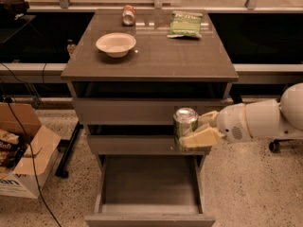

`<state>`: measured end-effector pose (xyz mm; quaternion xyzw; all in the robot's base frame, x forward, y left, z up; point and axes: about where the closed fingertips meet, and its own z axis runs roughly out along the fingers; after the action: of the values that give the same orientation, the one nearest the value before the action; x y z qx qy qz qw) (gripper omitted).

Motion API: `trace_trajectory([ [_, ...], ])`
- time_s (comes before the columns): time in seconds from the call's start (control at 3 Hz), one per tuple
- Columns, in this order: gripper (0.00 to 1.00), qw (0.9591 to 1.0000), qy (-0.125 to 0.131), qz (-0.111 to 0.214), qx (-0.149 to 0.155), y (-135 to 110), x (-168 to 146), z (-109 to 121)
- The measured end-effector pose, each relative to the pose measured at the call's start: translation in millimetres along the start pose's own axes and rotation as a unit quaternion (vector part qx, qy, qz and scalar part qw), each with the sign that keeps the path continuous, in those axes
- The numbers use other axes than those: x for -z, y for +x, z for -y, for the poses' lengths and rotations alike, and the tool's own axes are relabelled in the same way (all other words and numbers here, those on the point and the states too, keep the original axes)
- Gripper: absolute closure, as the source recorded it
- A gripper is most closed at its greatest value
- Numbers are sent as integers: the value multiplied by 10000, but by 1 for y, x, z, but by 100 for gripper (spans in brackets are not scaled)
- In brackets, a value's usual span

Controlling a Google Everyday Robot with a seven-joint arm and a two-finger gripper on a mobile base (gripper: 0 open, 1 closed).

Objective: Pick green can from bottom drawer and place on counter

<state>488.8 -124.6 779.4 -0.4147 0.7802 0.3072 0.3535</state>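
Note:
My gripper (pixel 193 130) is shut on the green can (pixel 184 123), a dark green can with a silvery top, held upright. It hangs in front of the middle drawer, above the right side of the open bottom drawer (pixel 150 182). The drawer's inside looks bare. The counter (pixel 156 56) is above and behind the can. My white arm comes in from the right.
On the counter stand a white bowl (pixel 116 44), a red can lying on its side (pixel 128 14) at the back and a green snack bag (pixel 185 24). A cardboard box (pixel 19 157) and cables lie on the floor at the left.

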Motion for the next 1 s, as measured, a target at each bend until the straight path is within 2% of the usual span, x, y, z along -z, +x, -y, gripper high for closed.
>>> trace_trajectory([
  [0.33,100,9984,352,263,354,-43,21,5],
  [0.67,100,9947,698,600,449,-87,40,23],
  [1.0,100,9884,1016,1087,309,-133,57,48],
])
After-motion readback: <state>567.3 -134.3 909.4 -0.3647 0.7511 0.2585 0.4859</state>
